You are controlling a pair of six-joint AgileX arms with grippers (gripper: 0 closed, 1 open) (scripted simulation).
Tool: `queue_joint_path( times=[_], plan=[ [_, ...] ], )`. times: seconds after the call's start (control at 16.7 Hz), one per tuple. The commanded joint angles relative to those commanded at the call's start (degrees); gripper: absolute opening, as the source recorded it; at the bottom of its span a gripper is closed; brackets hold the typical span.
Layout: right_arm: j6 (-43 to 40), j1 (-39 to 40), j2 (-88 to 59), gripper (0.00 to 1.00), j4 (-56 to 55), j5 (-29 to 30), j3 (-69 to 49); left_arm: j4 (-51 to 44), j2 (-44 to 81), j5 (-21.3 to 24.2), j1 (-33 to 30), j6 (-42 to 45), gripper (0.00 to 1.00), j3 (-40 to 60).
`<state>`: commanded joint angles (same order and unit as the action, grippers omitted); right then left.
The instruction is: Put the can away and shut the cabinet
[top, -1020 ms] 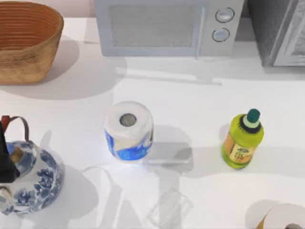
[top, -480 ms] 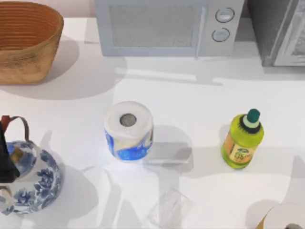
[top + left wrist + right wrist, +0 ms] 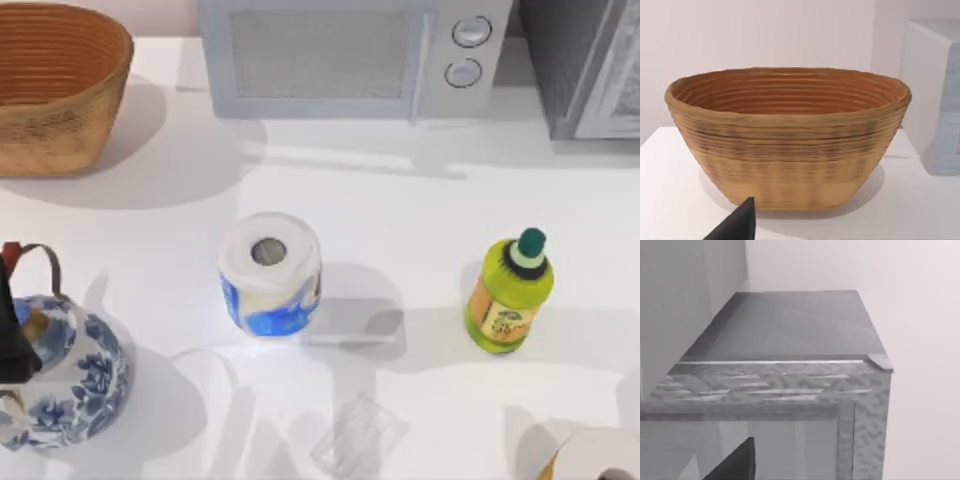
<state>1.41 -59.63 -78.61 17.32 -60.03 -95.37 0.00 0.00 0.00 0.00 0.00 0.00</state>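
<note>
Right claw (image 3: 734, 464), grip state untellable, is facing your cabinet (image 3: 790, 390) at the bench's far right corner; the likely can (image 3: 600, 455) is sitting at its near right corner, nearer this arm than your left claw (image 3: 735, 225).

Bystanders on our worktop (image 3: 400, 210)

We see a basket (image 3: 55, 85), microwave (image 3: 350, 55), teapot (image 3: 60, 370), tissue roll (image 3: 270, 272) and green bottle (image 3: 508, 295) standing apart.

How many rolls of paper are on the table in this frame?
1: a blue-wrapped roll standing near the middle of the table; the likely can is cut off by the top view's lower right corner. More may sit outside the frame.
</note>
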Motion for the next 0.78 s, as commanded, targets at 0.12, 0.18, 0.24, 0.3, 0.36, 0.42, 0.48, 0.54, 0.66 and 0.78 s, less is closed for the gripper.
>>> queue_joint_path(
  times=[0.12,0.18,0.24,0.3,0.36,0.42,0.48,0.54,0.66,0.78],
  plan=[
    [-0.13,-0.02,1.22,1.00,3.69,0.56,-3.50,0.00,0.00,0.00,0.00,0.00,1.00,0.00],
    [-0.18,-0.01,1.57,1.00,4.60,0.72,-4.37,0.00,0.00,0.00,0.00,0.00,1.00,0.00],
    [-0.20,0.00,1.70,1.00,4.92,0.78,-4.67,0.00,0.00,0.00,0.00,0.00,1.00,0.00],
    [-0.20,0.00,1.70,1.00,4.92,0.78,-4.67,0.00,0.00,0.00,0.00,0.00,1.00,0.00],
    [-0.20,0.00,1.70,1.00,4.92,0.78,-4.67,0.00,0.00,0.00,0.00,0.00,1.00,0.00],
    [-0.20,0.00,1.70,1.00,4.92,0.78,-4.67,0.00,0.00,0.00,0.00,0.00,1.00,0.00],
    [-0.18,0.25,1.61,1.00,4.76,0.66,-4.75,0.00,0.00,0.00,0.00,0.00,1.00,0.00],
    [-0.18,0.27,1.62,1.00,4.76,0.69,-4.75,0.00,0.00,0.00,0.00,0.00,1.00,0.00],
    [-0.06,1.69,1.80,1.00,4.65,2.50,-4.92,0.00,0.00,0.00,0.00,0.00,1.00,0.00],
    [0.24,5.03,2.15,1.00,4.53,6.71,-5.16,0.00,0.00,0.00,0.00,0.00,1.00,0.00]
  ],
)
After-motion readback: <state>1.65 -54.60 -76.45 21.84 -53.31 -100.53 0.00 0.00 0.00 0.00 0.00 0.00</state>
